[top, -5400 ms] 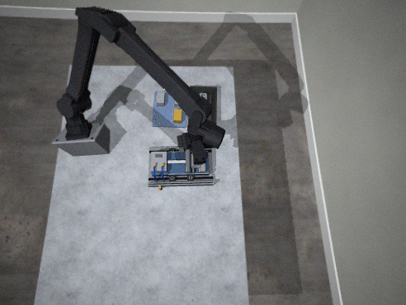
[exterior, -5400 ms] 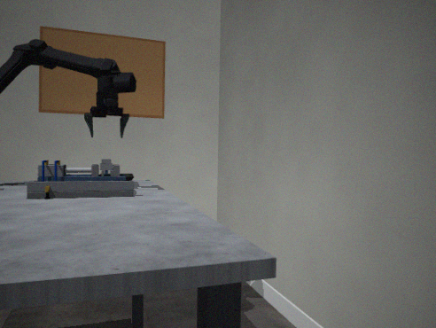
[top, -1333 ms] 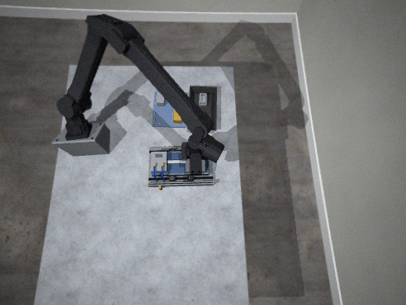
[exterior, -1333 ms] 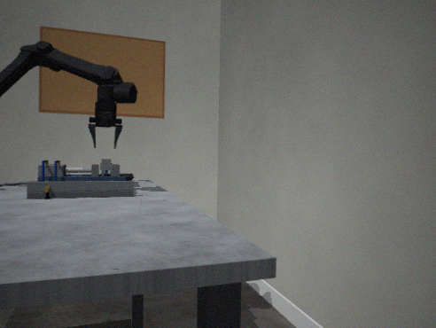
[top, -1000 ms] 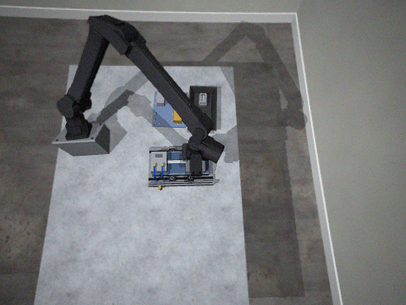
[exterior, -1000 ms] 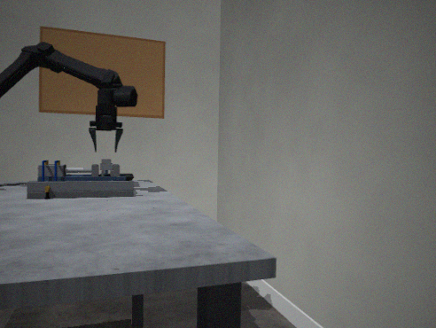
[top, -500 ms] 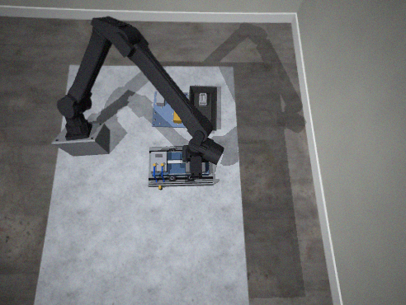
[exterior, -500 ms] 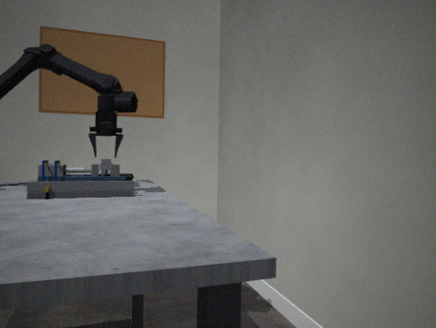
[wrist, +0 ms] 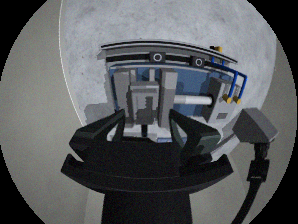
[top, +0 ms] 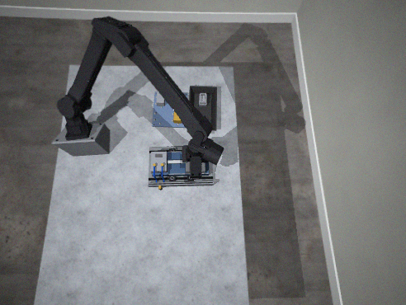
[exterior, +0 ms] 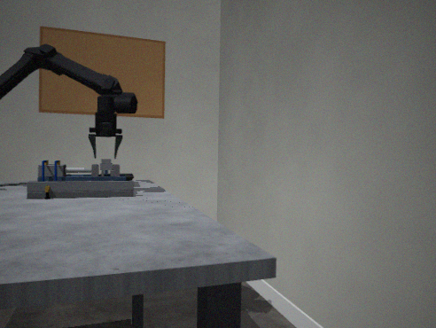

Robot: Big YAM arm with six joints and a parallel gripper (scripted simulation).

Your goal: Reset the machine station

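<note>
Block right below the waiting fingers!

And here it is: the gray block (exterior: 105, 163) (wrist: 144, 100) sits between the jaws of the vise (top: 158, 158) (exterior: 80, 188) (wrist: 220, 102), standing proud of them, and the fingers (top: 195, 166) (exterior: 105, 157) hang straight above, parted, released, nothing in their grasp. One finger to each side! Its longer visible side looks to run along the jaw faces, across the line from fingertip to fingertip, so a straight drop should straddle it. Seating, blank or finished, I can't tell from here.

Textures now: matte gray block, square-edged; dark, tapering fingers; blue vise bed, a smooth pale rod, glossy blue hoses with yellow fittings. Mottled, stone-like table (top: 144, 239) (exterior: 146, 230) (wrist: 190, 25). Beyond, a pocketed pale part (top: 202, 99) lies in the black tray (top: 192, 89); yellow brass (top: 177, 118) and a gray blank (top: 160, 102) on the pinned blue plate (top: 161, 120). Tight gap by those jaws: the descent, I'd judge, must stay true!

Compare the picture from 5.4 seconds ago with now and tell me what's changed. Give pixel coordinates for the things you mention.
The claw (top: 195, 169) (exterior: 105, 158) (wrist: 147, 112) has come down toward the gray block (exterior: 105, 164) (wrist: 144, 104) in the vise (top: 158, 158) (exterior: 80, 189) (wrist: 220, 95), shifted toward the top view's lower edge, and narrowed its fingers. Nothing was visibly taken hold of or let go. The gray block and the brass blank (top: 177, 118) stayed put.
</note>
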